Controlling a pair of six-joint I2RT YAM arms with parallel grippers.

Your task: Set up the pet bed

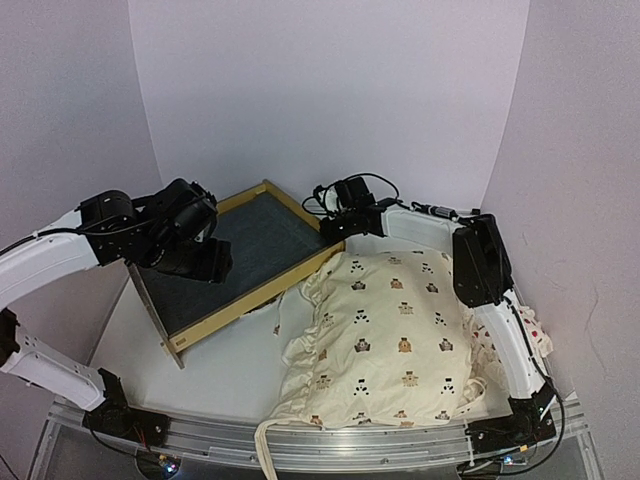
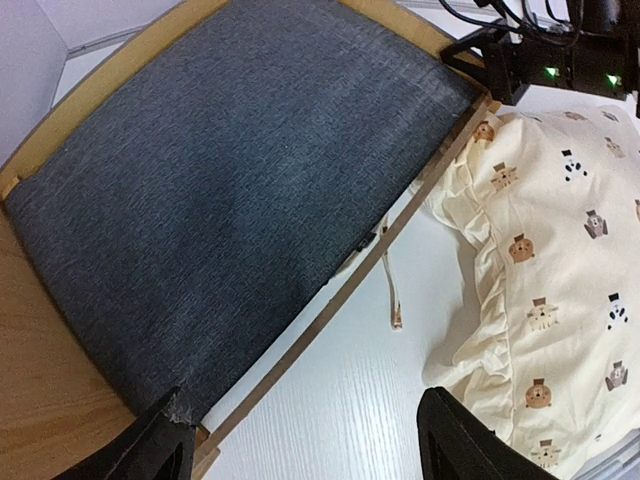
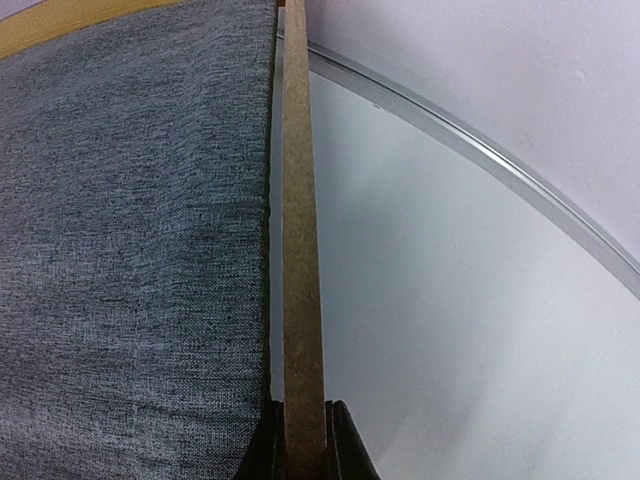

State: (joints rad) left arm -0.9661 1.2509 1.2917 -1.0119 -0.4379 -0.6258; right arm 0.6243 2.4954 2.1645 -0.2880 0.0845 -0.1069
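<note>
The left arm (image 1: pixel 45 258) and right arm (image 1: pixel 506 340) share glossy white shells between blocky black joint housings. Black cables (image 1: pixel 360 185) loop over the right wrist, where two green lights (image 2: pixel 548 72) glow. The left tool (image 2: pixel 300 445) has matte black fingers (image 2: pixel 160 450). Both bases (image 1: pixel 135 422) are black.

My top cam looks down from behind the arm bases over the table (image 1: pixel 225 375). Left wrist cam sits close above the pet bed (image 2: pixel 230 200), right wrist cam tight along its side rail (image 3: pixel 300 250); all three share its grey base (image 1: pixel 255 240).
</note>
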